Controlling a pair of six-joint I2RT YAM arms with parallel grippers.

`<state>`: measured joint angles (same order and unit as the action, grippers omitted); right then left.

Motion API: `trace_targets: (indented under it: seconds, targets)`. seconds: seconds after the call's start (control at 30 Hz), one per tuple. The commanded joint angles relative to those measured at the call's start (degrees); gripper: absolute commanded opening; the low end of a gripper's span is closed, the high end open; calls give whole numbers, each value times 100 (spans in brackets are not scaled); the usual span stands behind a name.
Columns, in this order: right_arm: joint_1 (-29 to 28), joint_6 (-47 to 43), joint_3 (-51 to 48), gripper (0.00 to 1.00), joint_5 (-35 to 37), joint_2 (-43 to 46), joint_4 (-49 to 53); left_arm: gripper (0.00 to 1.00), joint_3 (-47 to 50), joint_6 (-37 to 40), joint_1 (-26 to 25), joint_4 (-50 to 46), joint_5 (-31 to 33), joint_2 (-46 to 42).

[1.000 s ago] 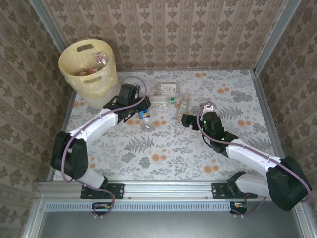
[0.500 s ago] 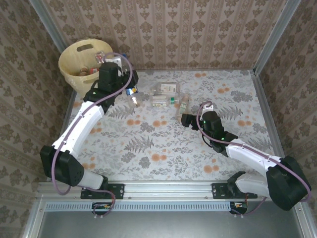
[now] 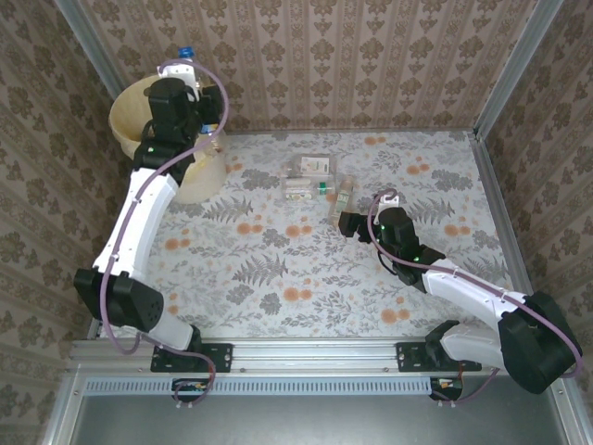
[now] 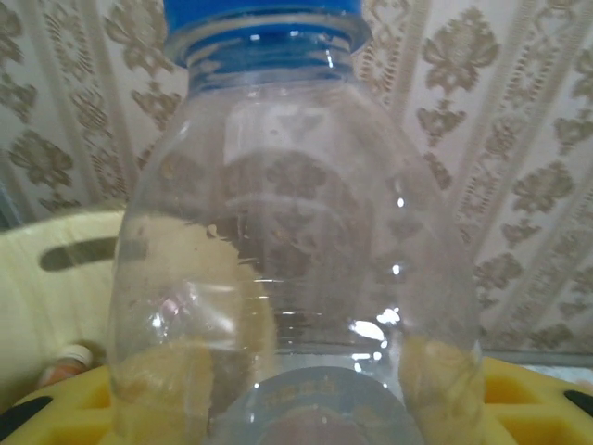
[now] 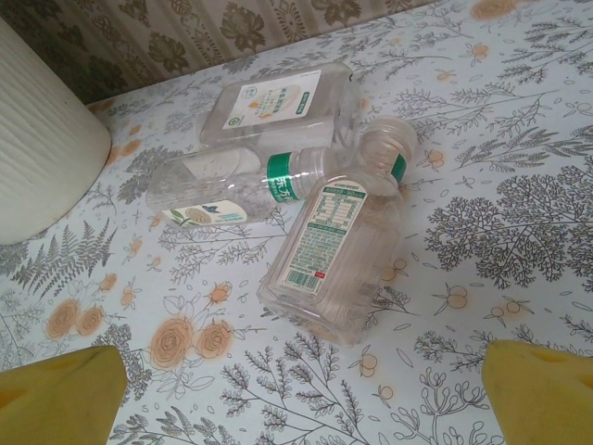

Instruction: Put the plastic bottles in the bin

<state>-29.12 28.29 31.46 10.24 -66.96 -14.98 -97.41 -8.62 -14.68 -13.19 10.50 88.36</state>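
Note:
My left gripper [image 3: 188, 72] is raised over the pale yellow bin [image 3: 123, 104] at the back left, shut on a clear bottle with a blue cap [image 3: 185, 53]. In the left wrist view that bottle [image 4: 296, 232] stands upright between my yellow fingers [image 4: 443, 382], with the bin's rim and handle cutout [image 4: 65, 269] behind it. Three bottles lie together mid-table: a flat white-labelled one [image 5: 278, 104], a green-banded one [image 5: 248, 176] and a squarish one [image 5: 332, 252]. My right gripper [image 3: 345, 223] stands open just short of the squarish bottle [image 3: 345, 195], apart from it.
Several bottles lie inside the bin [image 3: 153, 130]. The bin's ribbed wall [image 5: 37, 158] rises at the left of the right wrist view. Patterned walls close in the floral table [image 3: 306, 269] on three sides.
My left arm has lifted the blue-capped bottle off the table and swung it up and left to above the bin. The right arm and the three bottles have not moved.

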Motion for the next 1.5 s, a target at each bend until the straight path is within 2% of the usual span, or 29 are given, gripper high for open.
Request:
trace_targets:
  seconds: [0.0,0.23,0.33,0.53,0.77,0.83,0.9,1.0,1.07,1.27,1.47]
  targets:
    - [30,-104,150,100,25,148,57,53,-364,501,224,379,337,189]
    - [29,-105,138,100,45,208,99,54,-905,725,879,751,509,797]
    - [29,-100,123,100,71,292,158,54,-1450,759,1151,679,452,1227]
    - [30,-95,-6,100,264,523,237,54,-2626,199,1619,152,-451,1999]
    - [27,-87,-15,100,303,535,276,55,-2459,53,1620,236,-1083,2430]
    - [30,-96,-9,100,292,543,301,58,-2410,-79,1624,212,-1433,2506]
    - [30,-116,-9,100,295,552,336,68,-2327,-158,1603,194,-1784,2521]
    - [30,-147,-20,100,320,570,356,87,-2144,-156,1565,133,-1693,2414]
    - [25,-157,-26,100,315,563,355,93,-1995,-216,1581,141,-1603,2287]
    - [30,-149,-36,100,297,493,292,100,-1763,-352,1572,-22,-1582,1960]
    - [26,-96,-26,100,292,486,343,100,-1828,-516,1582,-452,-1269,1905]
